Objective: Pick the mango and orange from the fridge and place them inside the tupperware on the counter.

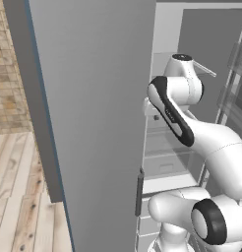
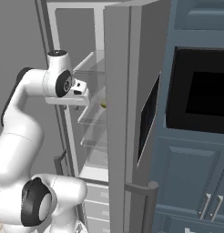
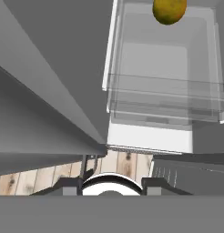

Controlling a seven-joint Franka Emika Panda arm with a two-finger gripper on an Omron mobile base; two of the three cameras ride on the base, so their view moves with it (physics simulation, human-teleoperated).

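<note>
The white arm's two-finger claw (image 3: 111,187) stands wide, its dark fingertips (image 3: 70,188) well apart with nothing between them. It hangs inside the tall plain grey fridge (image 2: 118,113), level with the upper shelves. Directly below the claw in the hand view lies a strip of pale wooden plank floor (image 3: 123,161), and beside that the fridge's white lower ledge. Ahead of the claw are the stacked clear glass shelves (image 3: 164,91), seen one through another. Beyond them, at the far end of the claw's view, sits the small roundish yellow-orange mango with a greenish patch (image 3: 168,11), well apart from the fingertips; the right base view shows it (image 2: 103,104) on a glass shelf just beyond the claw (image 2: 81,94). The wide flat grey door (image 1: 93,98) stands open to the claw's left.
</note>
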